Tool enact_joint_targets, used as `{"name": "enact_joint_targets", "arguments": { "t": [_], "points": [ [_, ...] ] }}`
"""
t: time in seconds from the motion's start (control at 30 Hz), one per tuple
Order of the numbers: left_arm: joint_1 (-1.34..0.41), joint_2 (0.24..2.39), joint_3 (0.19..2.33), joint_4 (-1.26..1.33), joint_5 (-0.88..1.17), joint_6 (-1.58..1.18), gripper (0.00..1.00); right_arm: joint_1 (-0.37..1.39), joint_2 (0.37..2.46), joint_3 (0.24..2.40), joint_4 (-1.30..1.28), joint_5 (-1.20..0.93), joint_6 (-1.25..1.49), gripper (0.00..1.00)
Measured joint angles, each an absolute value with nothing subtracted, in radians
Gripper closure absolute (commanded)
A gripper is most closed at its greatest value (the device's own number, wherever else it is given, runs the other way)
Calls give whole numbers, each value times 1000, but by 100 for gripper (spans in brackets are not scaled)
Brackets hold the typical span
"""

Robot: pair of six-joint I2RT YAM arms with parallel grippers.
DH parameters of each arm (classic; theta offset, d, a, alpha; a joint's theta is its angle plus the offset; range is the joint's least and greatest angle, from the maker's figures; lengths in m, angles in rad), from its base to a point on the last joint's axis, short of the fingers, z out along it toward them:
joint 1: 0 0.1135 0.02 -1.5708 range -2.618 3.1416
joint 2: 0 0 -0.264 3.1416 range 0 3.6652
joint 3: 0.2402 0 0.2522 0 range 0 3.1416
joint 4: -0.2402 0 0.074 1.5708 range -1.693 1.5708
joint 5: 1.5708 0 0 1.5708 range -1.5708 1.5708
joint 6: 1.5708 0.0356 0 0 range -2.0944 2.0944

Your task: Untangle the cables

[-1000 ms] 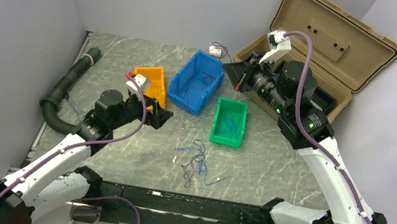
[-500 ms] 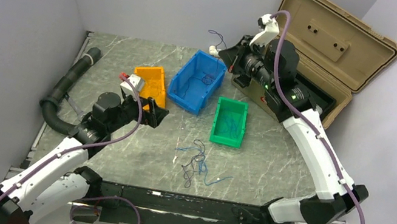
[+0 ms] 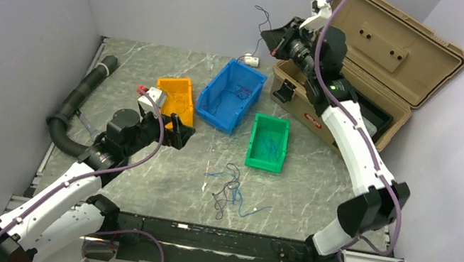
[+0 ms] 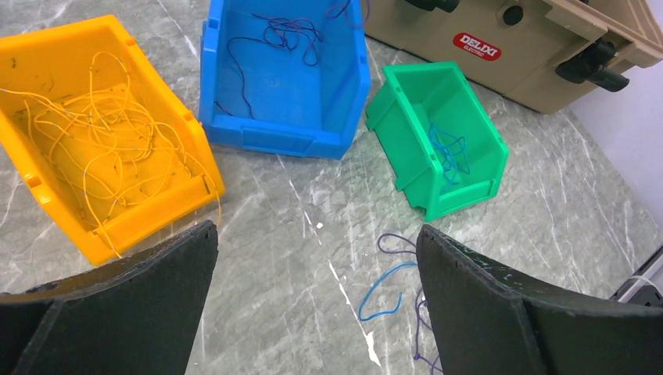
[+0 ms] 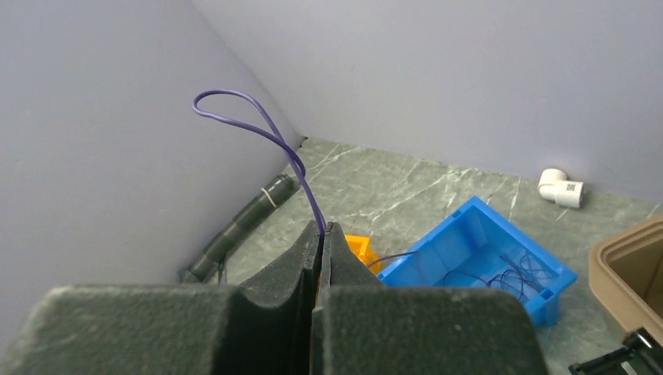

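A small tangle of blue and dark purple cables (image 3: pixel 231 190) lies on the marble table in front of the bins. My left gripper (image 3: pixel 189 134) hovers open just left of it, and the left wrist view shows a blue cable (image 4: pixel 387 289) beside its right finger (image 4: pixel 485 297). High above the far end of the blue bin (image 3: pixel 230 94), my right gripper (image 3: pixel 269 36) is shut on a purple cable (image 5: pixel 258 129) that loops upward from its tips (image 5: pixel 322 228). More cables lie in the orange bin (image 4: pixel 102 141), the blue bin (image 4: pixel 281 78) and the green bin (image 4: pixel 438 133).
An open tan case (image 3: pixel 378 63) stands at the back right, under the right arm. A black corrugated hose (image 3: pixel 79 100) runs along the left wall. A white pipe fitting (image 3: pixel 251 59) sits behind the blue bin. Walls close in the left, back and right.
My right arm has swung toward the back wall, carrying the purple cable high above the blue bin. The left arm has drifted slightly left, still open.
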State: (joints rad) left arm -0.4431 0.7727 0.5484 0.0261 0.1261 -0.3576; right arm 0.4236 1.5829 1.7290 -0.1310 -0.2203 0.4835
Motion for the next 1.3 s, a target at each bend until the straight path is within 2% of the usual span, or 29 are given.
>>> {"name": "enact_joint_targets", "arguments": {
  "t": [0.27, 0.63, 0.83, 0.97, 1.3],
  "points": [
    [-443, 735, 548, 3, 109, -357, 1, 411, 1744, 1720, -88, -231, 501, 100],
    [-443, 720, 543, -14, 107, -357, 1, 410, 1722, 1489, -36, -188, 492, 100],
    [-443, 725, 543, -20, 107, -359, 1, 414, 1722, 1457, -57, -150, 463, 100],
    [-443, 737, 543, -21, 107, -361, 1, 432, 1765, 1504, -96, -81, 435, 100],
    [-443, 775, 544, -33, 108, -369, 1, 530, 2112, 1758, -213, 45, 402, 100]
  ]
}}
